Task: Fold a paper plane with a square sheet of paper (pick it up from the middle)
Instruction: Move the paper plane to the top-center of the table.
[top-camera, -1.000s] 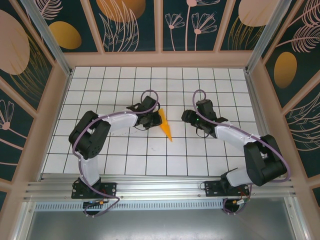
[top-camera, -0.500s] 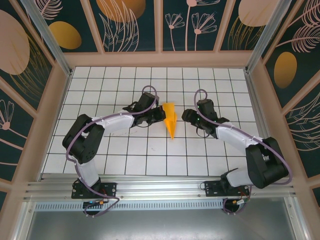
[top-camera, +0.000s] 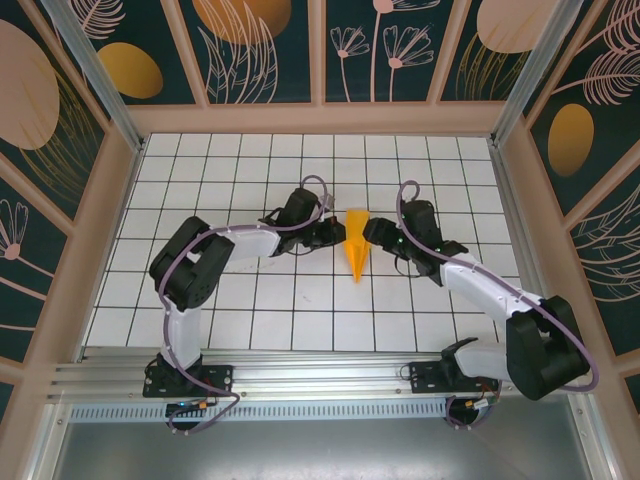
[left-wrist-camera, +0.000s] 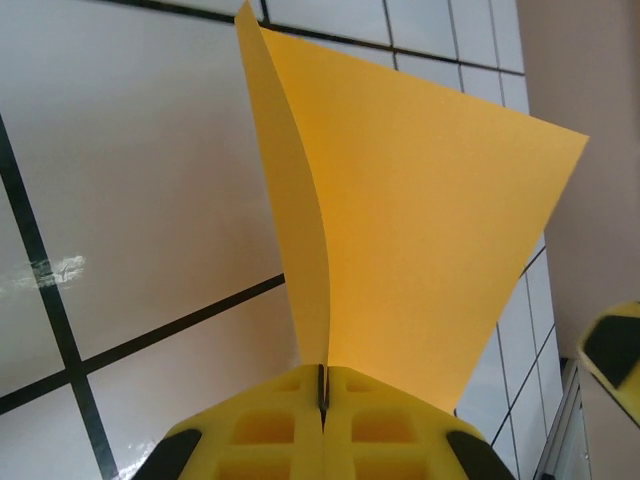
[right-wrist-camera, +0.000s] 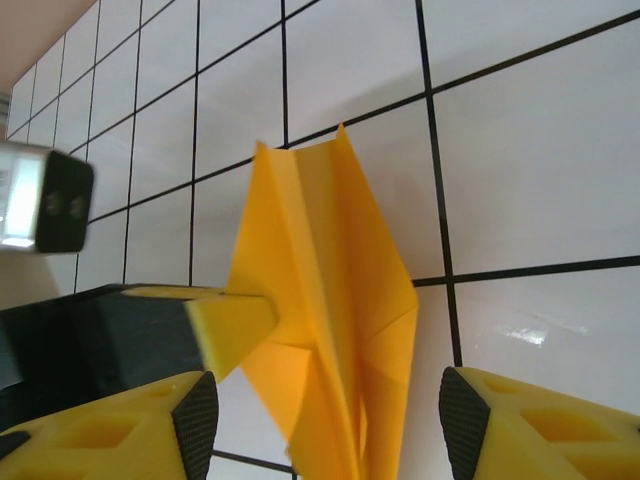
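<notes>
tiled table (top-camera: 250, 320), left jaws pinching paper plane (top-camera: 356, 250), right jaws spread

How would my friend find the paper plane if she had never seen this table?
Look at the white tiled table inside the dark flower-painted walls, then at its middle, between the left arm and the right arm. There the narrow, pointed orange-yellow paper plane is pinched in the left arm's yellow fingers. Nothing else over the tiles is orange and pointed.
</notes>
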